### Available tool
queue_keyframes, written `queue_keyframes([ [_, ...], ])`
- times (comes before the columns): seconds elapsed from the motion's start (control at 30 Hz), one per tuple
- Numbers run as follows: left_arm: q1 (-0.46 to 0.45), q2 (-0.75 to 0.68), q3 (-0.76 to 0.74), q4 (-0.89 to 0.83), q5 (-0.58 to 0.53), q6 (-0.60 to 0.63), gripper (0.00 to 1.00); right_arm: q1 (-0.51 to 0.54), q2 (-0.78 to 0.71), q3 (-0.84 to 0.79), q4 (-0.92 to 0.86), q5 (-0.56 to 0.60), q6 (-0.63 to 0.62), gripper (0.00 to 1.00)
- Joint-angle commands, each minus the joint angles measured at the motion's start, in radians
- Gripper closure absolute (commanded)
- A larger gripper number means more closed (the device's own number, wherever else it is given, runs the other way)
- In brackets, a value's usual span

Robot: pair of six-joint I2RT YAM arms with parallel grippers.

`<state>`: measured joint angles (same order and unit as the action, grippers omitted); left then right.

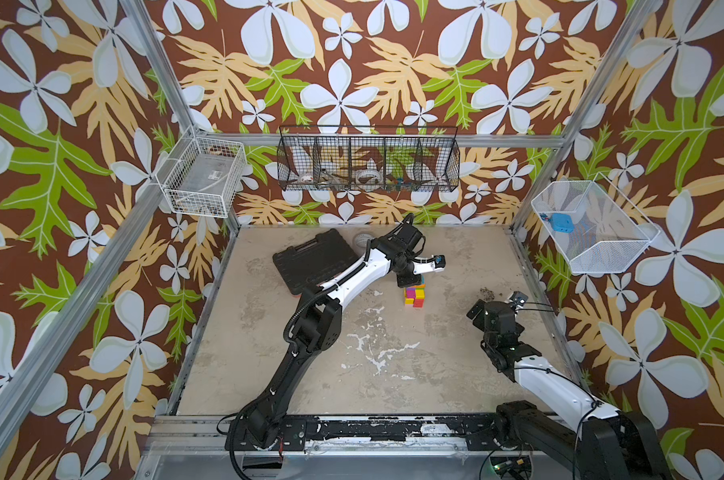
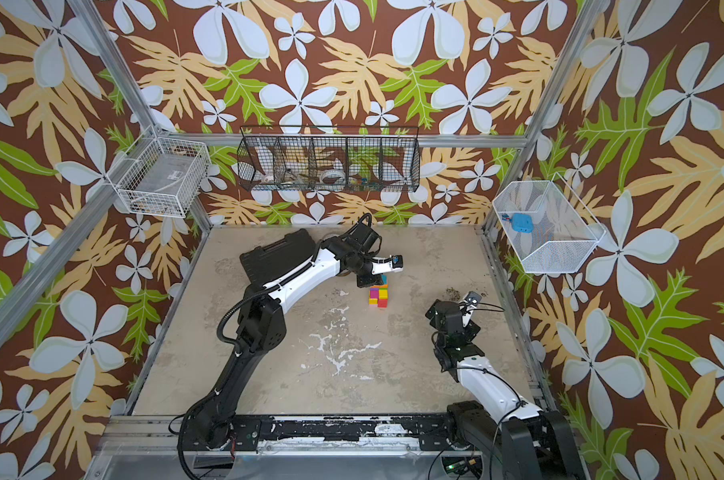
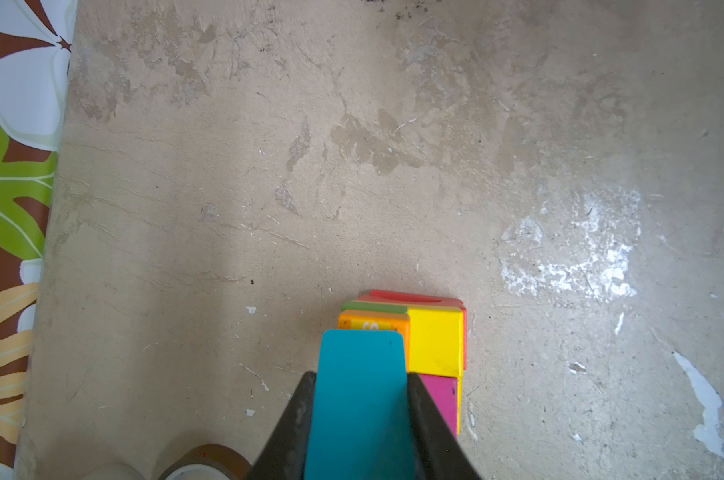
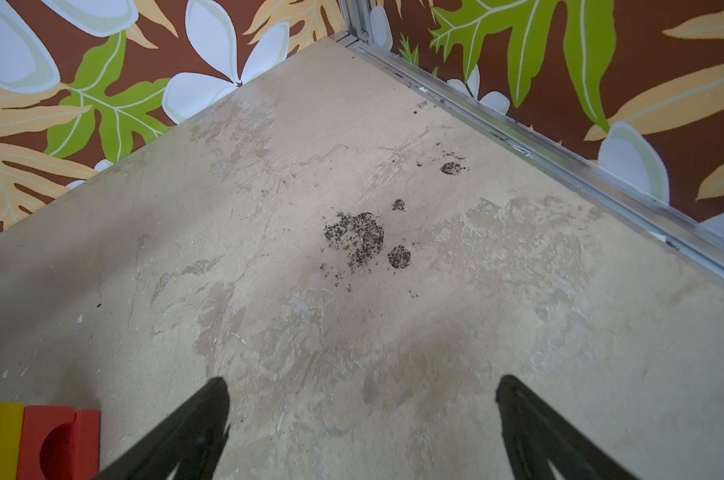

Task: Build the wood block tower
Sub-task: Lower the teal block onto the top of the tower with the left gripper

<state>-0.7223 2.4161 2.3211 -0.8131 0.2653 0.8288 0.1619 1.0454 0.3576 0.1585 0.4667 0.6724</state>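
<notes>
The tower stands mid-table, a small stack of wood blocks. In the left wrist view I see its yellow block, orange block, green block, red block and magenta block. My left gripper is shut on a teal block, held just over the tower's top. My right gripper hovers open and empty to the right of the tower. The red arch block at the tower's foot shows in the corner of the right wrist view.
A black tool case lies behind the left arm, with a white tape roll beyond it. A brown tape roll sits close to the tower. Dark stains mark the table near the right rail. Wire baskets hang on the walls.
</notes>
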Motion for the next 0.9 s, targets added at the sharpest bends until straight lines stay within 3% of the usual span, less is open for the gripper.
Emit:
queue_keyframes([
  [0.0,-0.001,0.004,0.000,0.009,0.000,0.012,1.00,-0.001,0.004,0.009,-0.001,-0.003,-0.007,0.00],
  [0.87,-0.002,-0.014,-0.010,0.010,0.032,0.017,1.00,-0.001,0.021,0.019,-0.002,-0.008,-0.010,0.00],
])
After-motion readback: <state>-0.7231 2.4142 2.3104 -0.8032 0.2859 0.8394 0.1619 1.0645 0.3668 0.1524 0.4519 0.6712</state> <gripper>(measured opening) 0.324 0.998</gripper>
